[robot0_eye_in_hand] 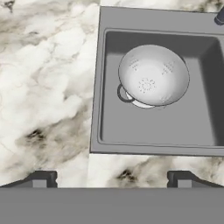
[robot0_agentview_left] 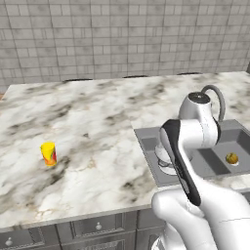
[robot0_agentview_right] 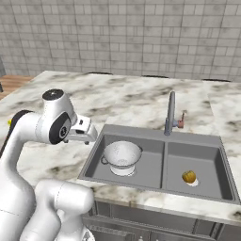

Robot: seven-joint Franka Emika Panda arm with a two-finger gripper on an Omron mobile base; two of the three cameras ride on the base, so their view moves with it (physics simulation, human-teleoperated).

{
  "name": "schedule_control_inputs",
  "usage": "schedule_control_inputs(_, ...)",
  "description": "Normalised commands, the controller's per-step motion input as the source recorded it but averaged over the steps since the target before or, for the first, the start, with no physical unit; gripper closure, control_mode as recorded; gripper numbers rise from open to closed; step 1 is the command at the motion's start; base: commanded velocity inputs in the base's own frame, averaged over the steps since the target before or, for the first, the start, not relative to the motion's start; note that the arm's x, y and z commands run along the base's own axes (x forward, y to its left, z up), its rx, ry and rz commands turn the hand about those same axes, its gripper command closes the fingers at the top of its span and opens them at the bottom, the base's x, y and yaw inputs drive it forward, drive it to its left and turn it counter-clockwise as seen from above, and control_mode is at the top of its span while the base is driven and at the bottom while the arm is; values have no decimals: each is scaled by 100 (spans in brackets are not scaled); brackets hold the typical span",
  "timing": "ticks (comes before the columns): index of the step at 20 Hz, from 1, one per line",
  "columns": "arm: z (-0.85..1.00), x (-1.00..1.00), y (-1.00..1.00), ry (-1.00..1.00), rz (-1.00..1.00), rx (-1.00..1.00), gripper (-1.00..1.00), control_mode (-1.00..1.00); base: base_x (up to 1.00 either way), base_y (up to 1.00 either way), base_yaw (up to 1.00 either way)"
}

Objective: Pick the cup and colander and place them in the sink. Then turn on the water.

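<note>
1. Since the colander (robot0_agentview_right: 122, 157) already sits in the sink's (robot0_agentview_right: 141, 132) left basin, the step in hand looks to be fetching the cup (robot0_agentview_left: 48, 153), which stands upright on the counter (robot0_agentview_left: 88, 122) well to the left of the sink.
2. To do it well, I would bring the hand over the cup from above, centre the fingers on either side of its wall, and close low enough that the small tumbler does not tip or slip out.
3. The carry back should clear the sink's left rim, and the cup is best set down beside the colander rather than on it; the left basin has bare floor in front of the bowl.
4. A yellowish ball (robot0_agentview_right: 188, 177) lies in the sink's right basin and should be left alone.
5. The faucet (robot0_agentview_right: 170, 113) rises at the sink's back edge with no stream showing, so the water is a later step.
6. The gripper (robot0_eye_in_hand: 113, 178) hangs above the counter just left of the sink's front-left corner, looking down; its fingers (robot0_eye_in_hand: 42, 178) stand wide apart and hold nothing.
7. The arm is folded, elbow high, wrist reaching toward the sink's left edge.
</note>
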Motion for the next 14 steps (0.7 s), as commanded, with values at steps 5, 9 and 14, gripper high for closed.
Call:
schedule_control_inputs(5, 44, -43, 6, -10, 0, 0, -100, -100, 0, 0, 0)
schedule_control_inputs(9, 17, -4, 0, -1, 0, 0, -100, -100, 0, 0, 0)
schedule_control_inputs(14, 0, 0, 0, 0, 0, 0, -100, -100, 0, 0, 0)
